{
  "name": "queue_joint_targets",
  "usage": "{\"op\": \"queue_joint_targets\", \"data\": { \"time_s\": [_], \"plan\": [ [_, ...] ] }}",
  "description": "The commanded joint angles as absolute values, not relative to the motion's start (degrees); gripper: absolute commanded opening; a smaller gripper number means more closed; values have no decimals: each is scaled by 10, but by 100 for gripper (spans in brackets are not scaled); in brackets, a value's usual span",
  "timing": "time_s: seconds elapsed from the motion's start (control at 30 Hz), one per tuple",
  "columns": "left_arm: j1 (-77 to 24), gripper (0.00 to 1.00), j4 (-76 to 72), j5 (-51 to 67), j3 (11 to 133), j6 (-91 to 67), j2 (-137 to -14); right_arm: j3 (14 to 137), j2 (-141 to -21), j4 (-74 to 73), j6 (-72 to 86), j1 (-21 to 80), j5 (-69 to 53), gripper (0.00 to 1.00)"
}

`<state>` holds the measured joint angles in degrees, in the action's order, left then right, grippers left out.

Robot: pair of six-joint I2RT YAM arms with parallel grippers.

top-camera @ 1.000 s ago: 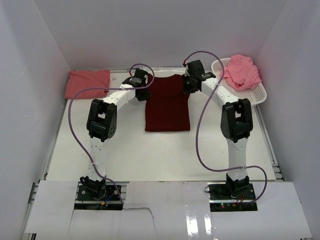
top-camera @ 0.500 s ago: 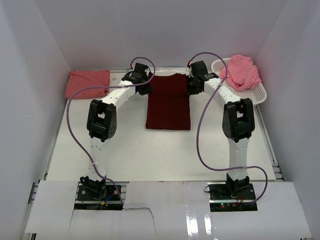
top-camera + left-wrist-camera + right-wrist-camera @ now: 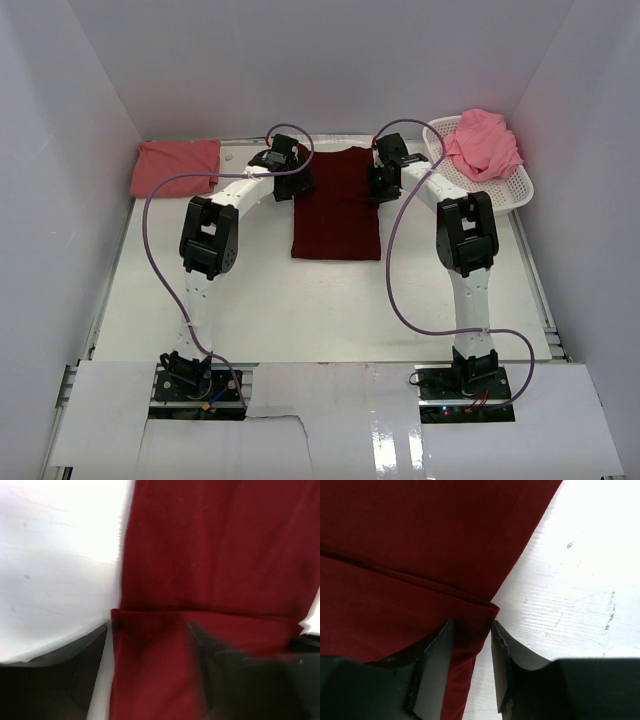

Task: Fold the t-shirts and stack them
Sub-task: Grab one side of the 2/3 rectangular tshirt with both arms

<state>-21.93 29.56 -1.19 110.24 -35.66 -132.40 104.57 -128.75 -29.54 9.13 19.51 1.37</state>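
Note:
The dark maroon t-shirt [image 3: 337,210] lies flat as a folded rectangle on the table at the back centre. My left gripper [image 3: 297,180] is at its left edge and my right gripper [image 3: 380,184] at its right edge. In the left wrist view the left gripper [image 3: 147,650] is open, its fingers [image 3: 75,670] straddling the maroon t-shirt's [image 3: 215,545] folded edge. The right gripper [image 3: 470,625] is open over the maroon t-shirt's [image 3: 410,540] corner, the cloth loose between the jaws. A salmon t-shirt [image 3: 175,167] lies folded at the back left. A lighter pink t-shirt [image 3: 483,143] is heaped in the basket.
The white perforated basket [image 3: 512,190] stands at the back right against the wall. White walls close in the table [image 3: 300,300] on the left, back and right. Purple cables loop from both arms above the table.
Both grippers have gone from shut to open, letting go of the corners of the maroon t-shirt's folded-over layer. The shirt's folded back edge now lies flat, and both arms have shifted slightly inward.

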Motion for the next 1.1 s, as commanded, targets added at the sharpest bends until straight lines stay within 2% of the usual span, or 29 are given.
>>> {"op": "queue_joint_targets", "data": {
  "time_s": [0.0, 0.03, 0.1, 0.23, 0.37, 0.5, 0.67, 1.07],
  "plan": [
    [-218, 89, 294, -40, 1105, -348, -1298, 1062, -1268, -284, 97, 191, 26, 43],
    [-218, 94, 301, -50, 1102, -347, -1276, 1047, -1250, -282, 97, 191, 29, 44],
    [-220, 98, 304, -81, 1086, -342, -1241, 1026, -1227, -287, 103, 191, 26, 45],
    [-229, 98, 301, -141, 947, -342, -1085, 893, -1104, -259, 120, 205, 11, 47],
    [-232, 98, 298, -114, 824, -346, -979, 697, -1005, -214, 148, 216, -37, 50],
    [-235, 98, 266, -60, 710, -377, -919, 605, -955, -193, 161, 221, -63, 51],
    [-247, 93, 198, -7, 621, -390, -926, 561, -956, -157, 172, 222, -90, 51],
    [-285, 89, 106, -10, 577, -398, -966, 610, -1011, -143, 175, 222, -104, 52]
  ]
}}
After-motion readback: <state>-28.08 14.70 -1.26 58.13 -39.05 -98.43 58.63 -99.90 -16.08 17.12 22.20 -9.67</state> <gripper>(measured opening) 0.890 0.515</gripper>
